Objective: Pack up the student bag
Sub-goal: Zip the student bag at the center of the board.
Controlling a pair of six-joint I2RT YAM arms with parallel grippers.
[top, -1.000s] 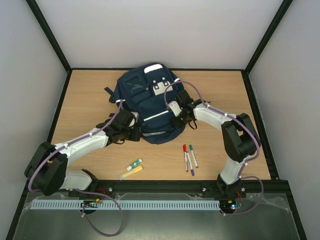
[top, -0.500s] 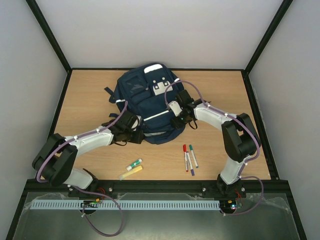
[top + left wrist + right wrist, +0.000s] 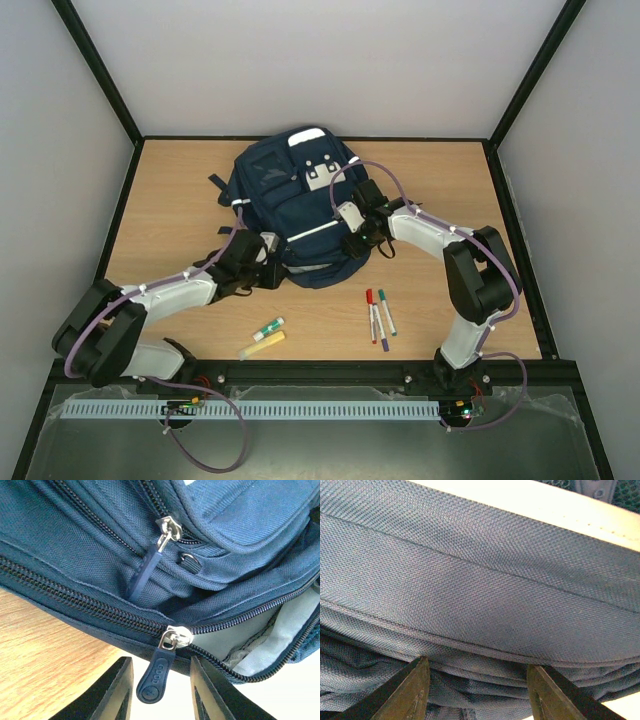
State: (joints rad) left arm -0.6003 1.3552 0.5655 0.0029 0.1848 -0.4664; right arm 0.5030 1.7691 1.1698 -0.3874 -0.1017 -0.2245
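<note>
On table (image 3: 170, 200), navy student bag (image 3: 290, 215) part-unzipped; L tool (image 3: 161, 664) apart round zip pull (image 3: 154, 679), R tool (image 3: 475, 669) grip unclear.

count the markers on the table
4. A red-capped marker, a purple-tipped marker and a green-capped marker lie together right of centre; a green-white glue stick and a yellow marker left of centre. The bag could hide more.

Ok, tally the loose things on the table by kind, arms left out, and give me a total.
Backpack: 1
Marker pens: 3
Highlighter: 1
Glue stick: 1
Total: 6
</note>
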